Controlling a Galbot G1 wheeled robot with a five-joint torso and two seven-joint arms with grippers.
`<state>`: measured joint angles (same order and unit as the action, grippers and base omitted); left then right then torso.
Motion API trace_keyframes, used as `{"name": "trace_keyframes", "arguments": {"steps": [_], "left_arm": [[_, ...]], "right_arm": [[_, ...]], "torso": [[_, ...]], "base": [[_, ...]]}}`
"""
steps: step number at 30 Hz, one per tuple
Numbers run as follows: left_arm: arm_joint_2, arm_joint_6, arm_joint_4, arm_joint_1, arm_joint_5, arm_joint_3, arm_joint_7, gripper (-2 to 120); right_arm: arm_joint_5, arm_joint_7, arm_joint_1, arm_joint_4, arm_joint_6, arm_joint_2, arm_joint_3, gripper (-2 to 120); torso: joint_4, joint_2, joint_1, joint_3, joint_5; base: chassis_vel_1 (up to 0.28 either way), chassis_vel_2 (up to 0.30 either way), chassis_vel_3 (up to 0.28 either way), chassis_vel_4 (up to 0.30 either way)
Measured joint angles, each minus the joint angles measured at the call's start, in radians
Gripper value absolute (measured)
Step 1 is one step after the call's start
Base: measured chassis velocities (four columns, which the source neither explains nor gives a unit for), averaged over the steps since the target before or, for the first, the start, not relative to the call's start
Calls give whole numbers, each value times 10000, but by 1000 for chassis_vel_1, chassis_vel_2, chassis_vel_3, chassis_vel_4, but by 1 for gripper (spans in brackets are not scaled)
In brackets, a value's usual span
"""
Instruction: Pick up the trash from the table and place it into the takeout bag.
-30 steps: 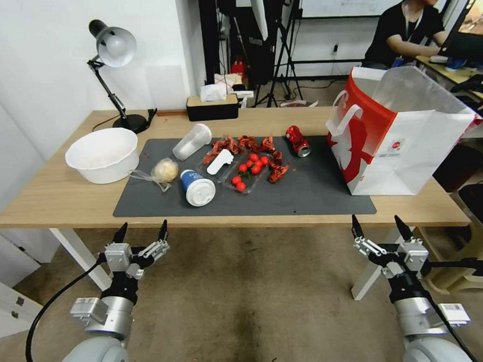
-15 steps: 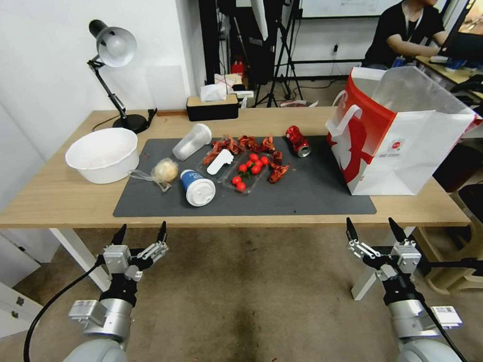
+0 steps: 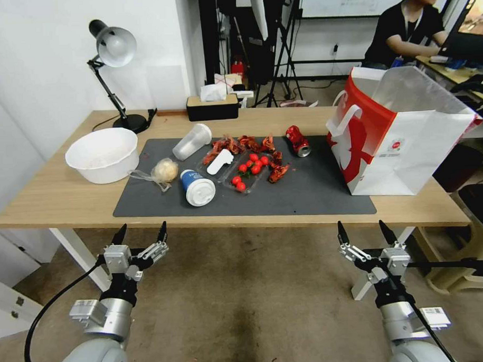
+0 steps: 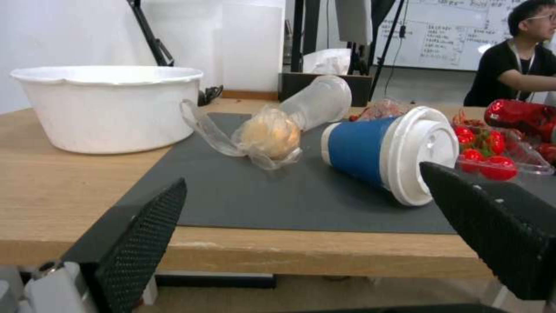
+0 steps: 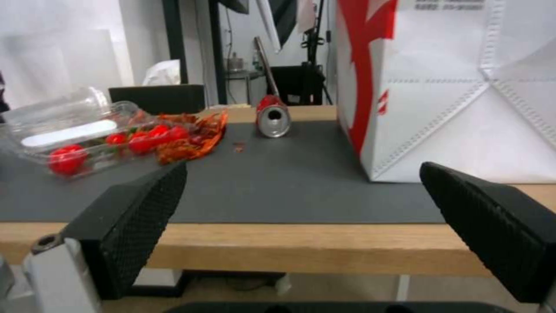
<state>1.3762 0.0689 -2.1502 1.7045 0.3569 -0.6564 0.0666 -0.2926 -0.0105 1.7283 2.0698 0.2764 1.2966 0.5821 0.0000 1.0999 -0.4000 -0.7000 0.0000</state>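
On the table (image 3: 52,198), a dark mat (image 3: 305,192) carries the trash: a clear plastic cup (image 3: 191,141) on its side, a blue cup with white lid (image 3: 198,188), a clear bag with a yellowish lump (image 3: 164,170), red crayfish shells (image 3: 245,144) and a crushed red can (image 3: 297,140). The takeout bag (image 3: 393,128) stands open at the mat's right end. My left gripper (image 3: 141,233) hangs open in front of the table's front edge, a little above table-top height, facing the blue cup (image 4: 376,152) and the lump bag (image 4: 269,137). My right gripper (image 3: 362,230) is open too, in front of the edge, a little above table-top height, facing the can (image 5: 273,117) and bag (image 5: 451,87).
A large white bowl (image 3: 102,154) sits left of the mat. A clear tray of red tomatoes (image 3: 249,173) lies mid-mat. A desk lamp (image 3: 113,48) and a black tissue box (image 3: 212,105) stand along the back. A chair (image 3: 480,215) is at the right.
My right gripper has drifted left and a little lower in the head view, still open. The left arm and the things on the table have not moved.
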Motion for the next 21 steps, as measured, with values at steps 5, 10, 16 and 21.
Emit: {"name": "trace_keyframes", "arguments": {"steps": [5, 10, 16, 21], "left_arm": [[12, -1, -71, 66, -2, -30, -4, 100], [20, -3, -134, 109, -13, -51, -6, 100], [52, -20, -194, 145, -29, -77, -10, 100], [92, -23, -222, 148, -44, -93, -13, 100]], "right_arm": [[80, -42, -239, 0, -311, -123, -281, 100], [92, -157, -648, 21, -735, -342, -516, 100], [79, -418, -1656, 12, -1581, -730, -930, 100], [14, -585, -2500, 16, -2389, -1034, -1327, 100]], "torso": [[0, 0, 0, 0, 0], [0, 0, 0, 0, 1], [0, 0, 0, 0, 1], [0, 0, 0, 0, 1]], "base": [[0, 0, 0, 0], [0, 0, 0, 0], [0, 0, 0, 0], [0, 0, 0, 0]]}}
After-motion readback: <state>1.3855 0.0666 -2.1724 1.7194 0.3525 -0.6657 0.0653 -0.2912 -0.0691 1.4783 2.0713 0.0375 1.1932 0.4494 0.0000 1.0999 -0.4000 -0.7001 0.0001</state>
